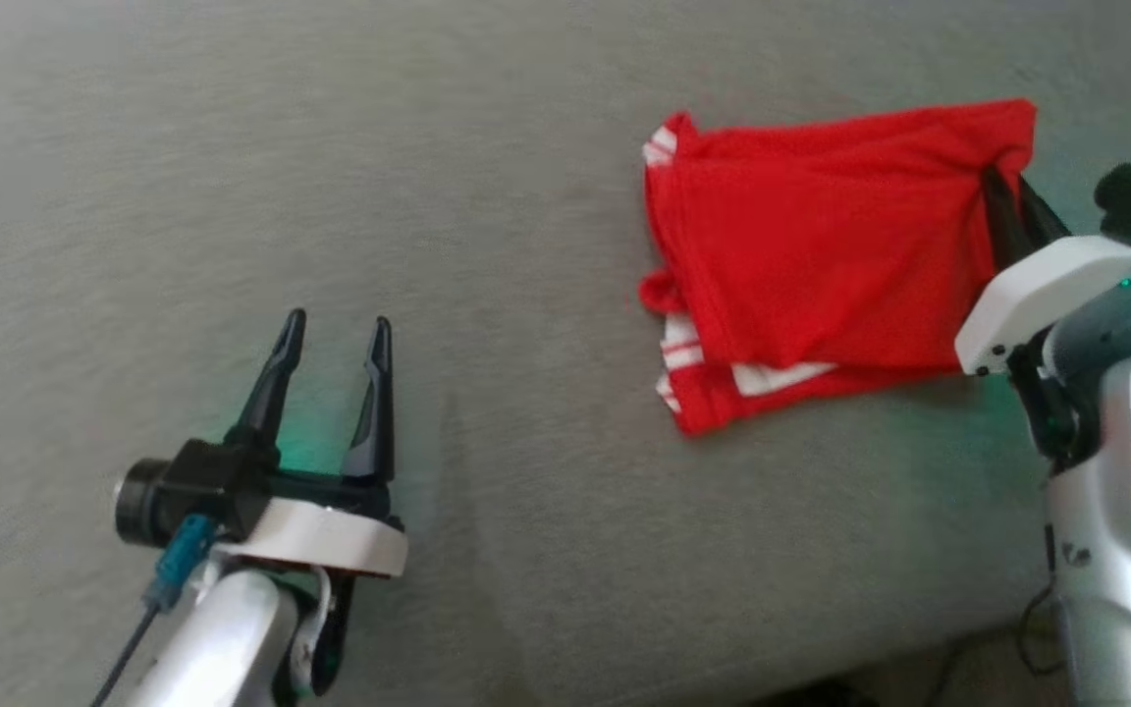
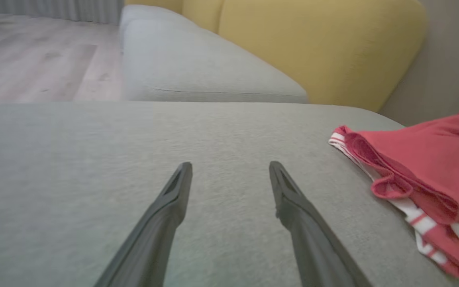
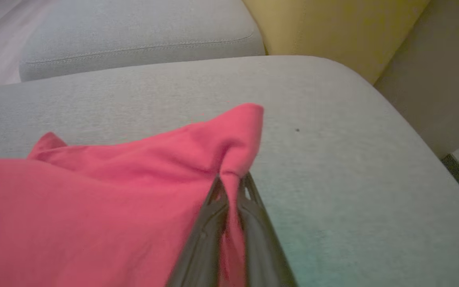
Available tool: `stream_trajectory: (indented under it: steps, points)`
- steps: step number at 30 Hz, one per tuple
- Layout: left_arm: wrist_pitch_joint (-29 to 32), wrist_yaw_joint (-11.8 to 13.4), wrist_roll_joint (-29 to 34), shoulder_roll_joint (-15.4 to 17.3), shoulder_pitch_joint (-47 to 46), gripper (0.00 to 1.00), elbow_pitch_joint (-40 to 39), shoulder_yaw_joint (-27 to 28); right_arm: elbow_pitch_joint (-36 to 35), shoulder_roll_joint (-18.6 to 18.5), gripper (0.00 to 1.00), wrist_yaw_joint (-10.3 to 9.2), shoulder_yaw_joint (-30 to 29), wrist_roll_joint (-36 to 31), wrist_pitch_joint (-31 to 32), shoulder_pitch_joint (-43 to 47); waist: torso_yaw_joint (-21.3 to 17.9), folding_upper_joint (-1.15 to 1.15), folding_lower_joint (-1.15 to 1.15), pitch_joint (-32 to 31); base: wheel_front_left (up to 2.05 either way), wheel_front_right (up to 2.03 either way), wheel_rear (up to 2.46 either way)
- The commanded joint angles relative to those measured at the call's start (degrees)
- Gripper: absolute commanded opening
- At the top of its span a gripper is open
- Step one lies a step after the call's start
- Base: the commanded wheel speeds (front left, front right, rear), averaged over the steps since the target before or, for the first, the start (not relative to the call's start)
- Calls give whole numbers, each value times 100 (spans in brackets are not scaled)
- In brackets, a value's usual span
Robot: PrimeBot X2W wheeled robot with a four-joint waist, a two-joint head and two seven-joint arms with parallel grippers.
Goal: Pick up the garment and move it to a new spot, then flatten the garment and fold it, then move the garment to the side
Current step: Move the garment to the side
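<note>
The garment point(image 1: 821, 255) is red with white stripes and lies folded on the grey cushion point(image 1: 526, 511), at the right in the head view. My right gripper point(image 1: 1002, 191) is shut on the garment's far right corner, and the cloth bunches up between its fingers point(image 3: 231, 179). In the right wrist view the red garment point(image 3: 94, 207) spreads left of the fingers. My left gripper point(image 1: 335, 329) stands open over bare cushion at the lower left, well left of the garment. The left wrist view has the garment point(image 2: 424, 175) at its right edge, past the open fingers point(image 2: 229, 165).
A second grey seat cushion point(image 2: 197, 63) lies beyond the work surface, with a yellow backrest point(image 2: 317, 44) behind it. Wooden floor point(image 2: 34, 59) is at the far left. The cushion's rounded edge point(image 3: 405, 115) drops off to the right of the garment.
</note>
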Motion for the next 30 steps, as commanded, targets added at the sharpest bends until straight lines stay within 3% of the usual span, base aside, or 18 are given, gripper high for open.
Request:
stream_trajectory:
  steps: [1,5,10,16,22,28,29,30]
  points:
    - [74,27,84,160,-168,100,-241,182,-135,-29,0,37,85,33,-109,-231,-926,0,-1,518,0,0,0]
    - [328,77,174,355,-216,100,-472,172,129,17,0,37,155,54,-344,-491,-1421,0,-1,651,0,0,0]
    - [520,142,217,466,-196,100,-690,149,490,63,0,37,230,21,-615,-814,-1601,0,-1,659,0,0,0]
    - [569,244,212,528,-142,100,-874,204,1064,16,0,37,447,72,-840,-1475,-1368,0,-1,614,0,0,0]
    - [542,383,157,642,-50,100,-1055,391,1877,-581,0,37,249,-172,-931,-2436,-923,0,-1,694,0,0,0]
    - [531,437,152,684,-28,100,-1176,433,2359,-1097,0,37,-220,-657,-1096,-2794,-621,0,-1,820,0,0,0]
    - [521,442,158,680,-36,100,-1185,429,2399,-1171,69,37,-318,-749,-1202,-2821,-581,0,-1,838,0,0,0]
    - [508,444,158,669,-44,100,-1187,423,2430,-1224,100,37,-448,-847,-1329,-2837,-539,0,-1,851,0,0,0]
